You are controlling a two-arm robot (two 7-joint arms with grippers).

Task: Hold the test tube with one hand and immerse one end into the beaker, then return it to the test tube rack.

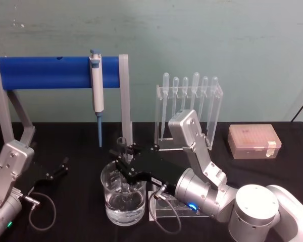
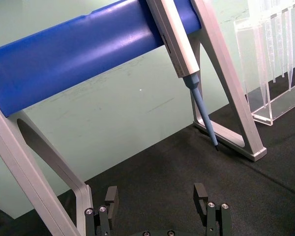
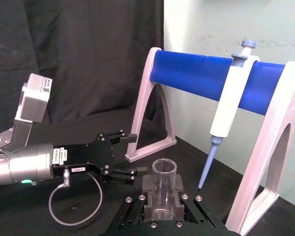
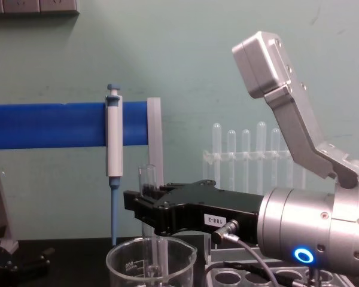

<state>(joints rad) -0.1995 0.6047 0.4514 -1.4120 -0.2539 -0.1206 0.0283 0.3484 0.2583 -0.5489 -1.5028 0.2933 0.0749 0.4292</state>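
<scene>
Right gripper (image 1: 124,155), reaching in from 4 o'clock, clamps the upright tube (image 1: 121,142), its lower end inside the beaker (image 1: 107,199). The pipettor (image 1: 96,91) hangs at 11 o'clock. Left gripper (image 2: 156,192) lies parted at 9 o'clock.

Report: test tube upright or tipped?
Upright: the test tube stands vertical in the shut right gripper, open rim up, over the beaker. Left gripper parked open at left.

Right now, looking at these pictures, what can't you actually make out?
1. Head view: the right gripper hides the test tube's lower end, so whether it reaches the liquid in the beaker is unclear.
2. Chest view: the bottom edge cuts off the beaker's base and most of the test tube rack.
3. Chest view: the beaker's printed marks are too small to read.
4. Left wrist view: the bottom edge cuts off the open left gripper's body.
</scene>
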